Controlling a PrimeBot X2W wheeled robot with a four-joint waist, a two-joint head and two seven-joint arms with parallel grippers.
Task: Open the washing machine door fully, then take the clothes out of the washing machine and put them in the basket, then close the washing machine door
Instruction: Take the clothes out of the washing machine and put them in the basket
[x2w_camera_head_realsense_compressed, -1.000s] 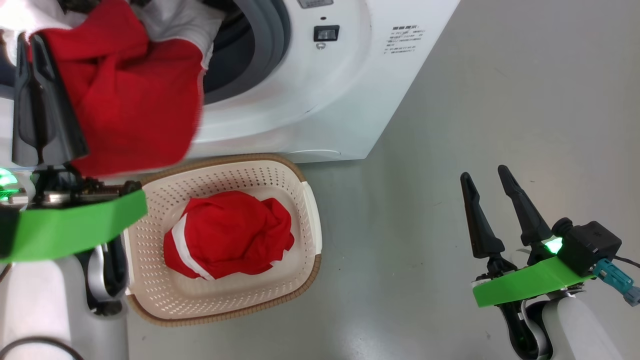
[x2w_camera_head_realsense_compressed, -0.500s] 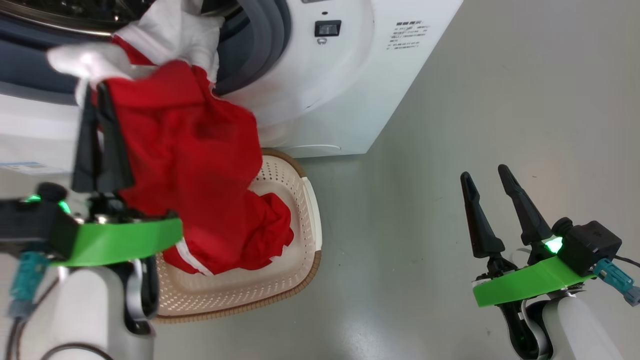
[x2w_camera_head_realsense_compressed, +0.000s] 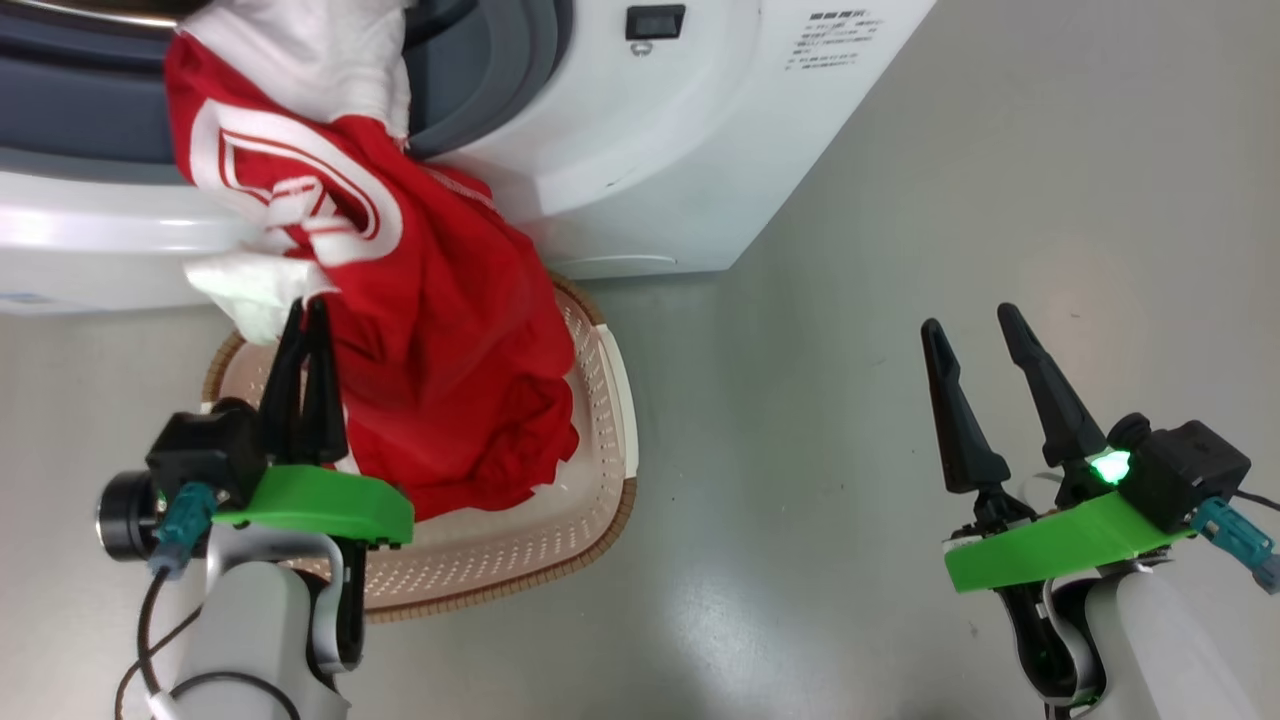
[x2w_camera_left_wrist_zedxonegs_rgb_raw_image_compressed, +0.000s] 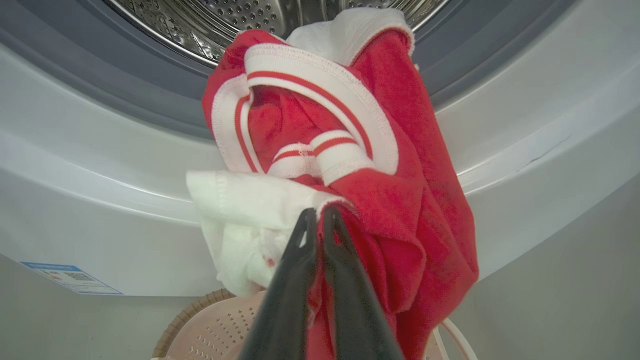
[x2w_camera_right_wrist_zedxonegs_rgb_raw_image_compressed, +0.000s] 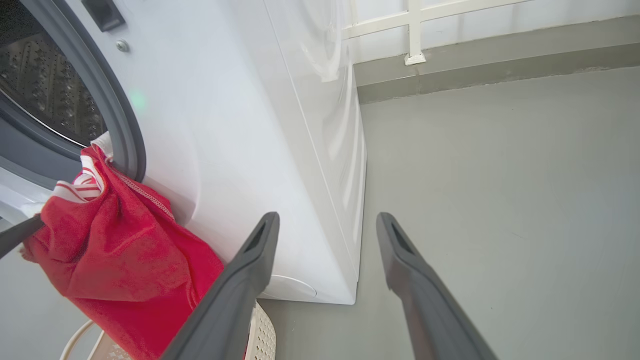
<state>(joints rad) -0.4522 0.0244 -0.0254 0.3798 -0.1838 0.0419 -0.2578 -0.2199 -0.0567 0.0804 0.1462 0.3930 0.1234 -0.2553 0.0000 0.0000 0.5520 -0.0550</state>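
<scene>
In my head view my left gripper (x2w_camera_head_realsense_compressed: 307, 315) pinches the red white-striped fabric garment (x2w_camera_head_realsense_compressed: 440, 330) above the cream perforated plastic basket (x2w_camera_head_realsense_compressed: 612, 400); my left wrist shows its top draped from the white boxy washing machine (x2w_camera_left_wrist_zedxonegs_rgb_raw_image_compressed: 100, 200), so I'd pull clear before lowering; my right wrist shows my right gripper (x2w_camera_right_wrist_zedxonegs_rgb_raw_image_compressed: 327, 217) spread, empty.

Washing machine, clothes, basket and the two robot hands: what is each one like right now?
washing machine: mouth uncovered, fabric trailing out of it.
clothes: half out, draped from the machine's mouth down into the basket.
basket: upright on the floor, red fabric inside.
left gripper: shut on the clothes.
right gripper: open and empty, above the floor.
</scene>
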